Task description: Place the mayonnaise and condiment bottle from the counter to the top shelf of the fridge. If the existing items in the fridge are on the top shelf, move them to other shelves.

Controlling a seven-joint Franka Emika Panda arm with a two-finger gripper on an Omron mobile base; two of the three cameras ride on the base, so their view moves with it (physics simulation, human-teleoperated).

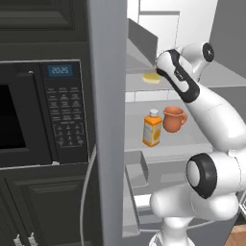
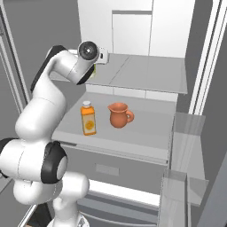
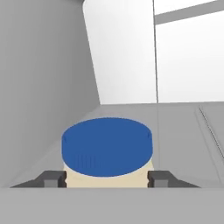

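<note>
Pincer (image 3: 107, 178): fingers stand at both sides of the mayonnaise (image 3: 107, 151) jar, close to its wall; real contact I cannot tell.
Mayonnaise: upright on the top shelf (image 2: 146, 73), left part, near the fridge (image 3: 43, 87) side wall.
Shelf below the mayonnaise: orange bottle (image 2: 88, 118) beside terracotta jug (image 2: 119, 115).

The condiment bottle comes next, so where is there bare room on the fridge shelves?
The top shelf is bare right of the mayonnaise and gripper. The shelf below is crowded mid-left by the orange bottle and jug.
</note>
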